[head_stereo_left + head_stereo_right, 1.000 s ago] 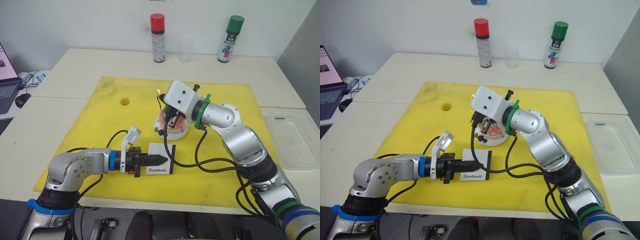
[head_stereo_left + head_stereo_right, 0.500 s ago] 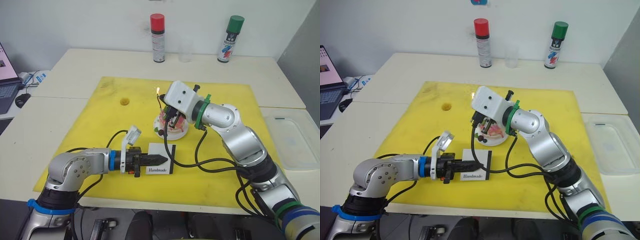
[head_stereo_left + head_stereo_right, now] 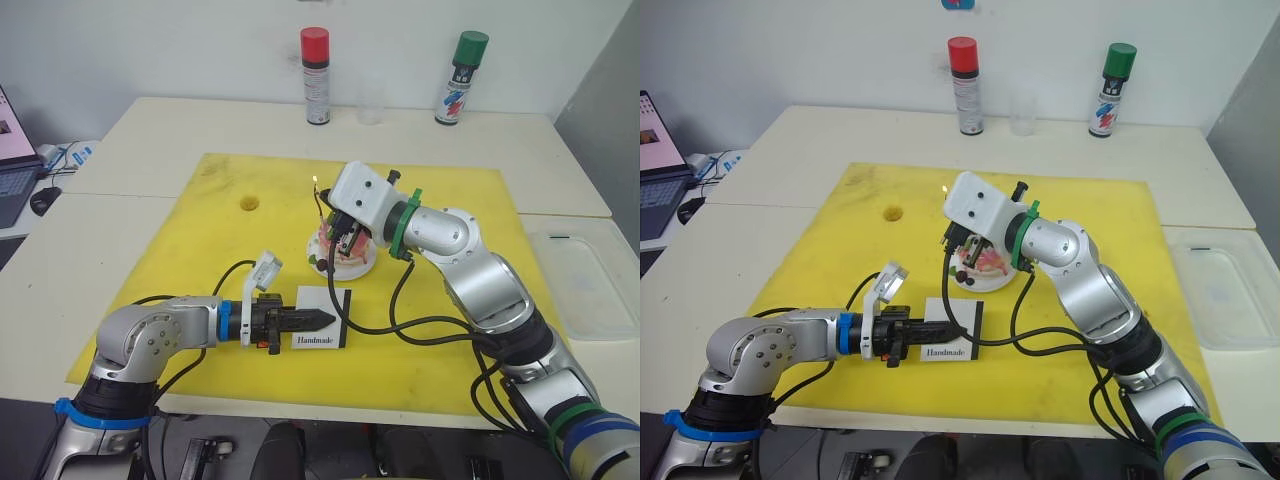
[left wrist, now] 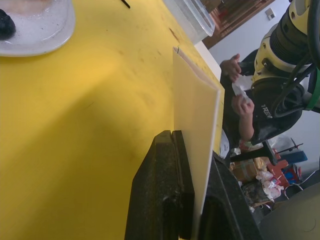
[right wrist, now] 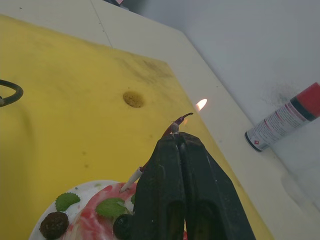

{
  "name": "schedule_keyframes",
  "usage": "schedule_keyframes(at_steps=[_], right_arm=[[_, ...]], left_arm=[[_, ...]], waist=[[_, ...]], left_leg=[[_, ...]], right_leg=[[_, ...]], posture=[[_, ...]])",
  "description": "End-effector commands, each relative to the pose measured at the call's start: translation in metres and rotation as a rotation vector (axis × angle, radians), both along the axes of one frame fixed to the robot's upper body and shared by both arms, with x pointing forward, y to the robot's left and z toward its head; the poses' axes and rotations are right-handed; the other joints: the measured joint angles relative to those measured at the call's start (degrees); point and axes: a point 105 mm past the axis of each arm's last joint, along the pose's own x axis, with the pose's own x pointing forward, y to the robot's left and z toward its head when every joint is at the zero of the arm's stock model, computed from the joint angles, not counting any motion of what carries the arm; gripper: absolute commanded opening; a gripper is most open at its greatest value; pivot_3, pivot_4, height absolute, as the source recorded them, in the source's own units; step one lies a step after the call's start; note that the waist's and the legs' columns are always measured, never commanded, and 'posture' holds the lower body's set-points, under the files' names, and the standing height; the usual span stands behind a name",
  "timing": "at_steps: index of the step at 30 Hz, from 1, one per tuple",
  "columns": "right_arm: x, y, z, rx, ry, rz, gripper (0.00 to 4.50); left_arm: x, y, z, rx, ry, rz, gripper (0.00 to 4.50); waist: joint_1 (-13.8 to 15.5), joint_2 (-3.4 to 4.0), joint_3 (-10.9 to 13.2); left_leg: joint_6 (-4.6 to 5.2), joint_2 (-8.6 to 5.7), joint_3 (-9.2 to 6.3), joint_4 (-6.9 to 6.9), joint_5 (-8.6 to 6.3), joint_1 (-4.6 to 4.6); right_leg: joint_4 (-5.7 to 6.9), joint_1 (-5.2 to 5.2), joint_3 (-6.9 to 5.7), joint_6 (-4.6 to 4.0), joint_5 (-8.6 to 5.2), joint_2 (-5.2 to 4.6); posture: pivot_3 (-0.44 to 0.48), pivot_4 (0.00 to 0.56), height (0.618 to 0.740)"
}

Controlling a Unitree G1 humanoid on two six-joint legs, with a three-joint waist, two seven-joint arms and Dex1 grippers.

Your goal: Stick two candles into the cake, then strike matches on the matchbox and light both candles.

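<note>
Right wrist view: right fingers (image 5: 176, 135) clenched on lit match (image 5: 181, 121), frame centre, above cake (image 5: 90, 217). Match brittle, light; grip unburnt end. Left fingers (image 4: 192, 165) clamp matchbox (image 4: 197, 110) flat.

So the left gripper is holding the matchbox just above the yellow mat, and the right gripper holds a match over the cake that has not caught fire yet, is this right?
Not quite. The match in the right gripper is already burning: the right wrist view shows a small flame at its tip, above the cake. The rest holds: the left gripper is shut on the matchbox, which is held flat just above the yellow mat.
</note>
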Motion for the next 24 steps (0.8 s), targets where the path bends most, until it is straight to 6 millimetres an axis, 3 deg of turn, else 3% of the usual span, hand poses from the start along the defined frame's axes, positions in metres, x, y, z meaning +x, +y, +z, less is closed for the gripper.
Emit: schedule_keyframes(at_steps=[1, 9, 14, 17, 20, 24], right_arm=[[-0.012, -0.002, 0.023, 0.058, -0.054, 0.030, 0.02], [-0.036, -0.014, 0.030, 0.062, -0.041, 0.101, 0.02], [-0.050, -0.037, 0.047, 0.039, -0.209, 0.105, 0.02], [-0.058, -0.053, 0.059, 0.118, -0.278, 0.094, 0.02], [-0.053, -0.078, 0.067, 0.186, -0.314, -0.020, 0.02], [-0.034, -0.135, 0.056, 0.217, -0.257, -0.288, 0.02]], left_arm=[[0.000, -0.002, 0.005, -0.009, -0.027, -0.016, 0.00], [0.002, -0.002, 0.006, -0.009, -0.027, -0.012, 0.00], [0.002, -0.001, 0.005, -0.008, -0.023, -0.016, 0.00], [0.002, -0.003, 0.005, -0.011, -0.020, -0.024, 0.00], [0.002, -0.004, 0.005, -0.013, -0.019, -0.032, 0.00], [0.002, -0.004, 0.005, -0.015, -0.020, -0.033, 0.00]], waist=[[0.00, 0.00, 0.00], [0.11, 0.00, 0.00], [0.11, 0.00, 0.00], [0.05, 0.00, 0.00], [0.07, 0.00, 0.00], [0.38, -0.01, 0.00]], left_leg=[[0.00, 0.00, 0.00, 0.00, 0.00, 0.00], [0.00, 0.00, -0.03, -0.01, 0.00, -0.01], [0.00, -0.01, 0.00, -0.01, 0.00, -0.01], [0.01, 0.00, 0.01, -0.02, 0.00, 0.00], [0.01, -0.01, 0.02, -0.02, 0.00, -0.01], [0.00, 0.00, 0.03, -0.01, 0.00, 0.00]], right_leg=[[0.00, 0.00, 0.00, 0.00, 0.00, 0.00], [-0.01, 0.00, -0.02, 0.00, 0.00, 0.00], [-0.03, 0.01, 0.00, 0.01, -0.01, 0.00], [-0.10, 0.03, 0.00, 0.01, -0.01, 0.01], [-0.10, 0.03, 0.02, 0.01, -0.01, 0.01], [-0.11, 0.06, 0.02, 0.01, -0.01, 0.01]], posture=[[0.000, 0.150, 0.724], [0.000, 0.150, 0.724], [0.000, 0.150, 0.724], [0.000, 0.150, 0.724], [0.000, 0.150, 0.724], [0.000, 0.150, 0.724]])
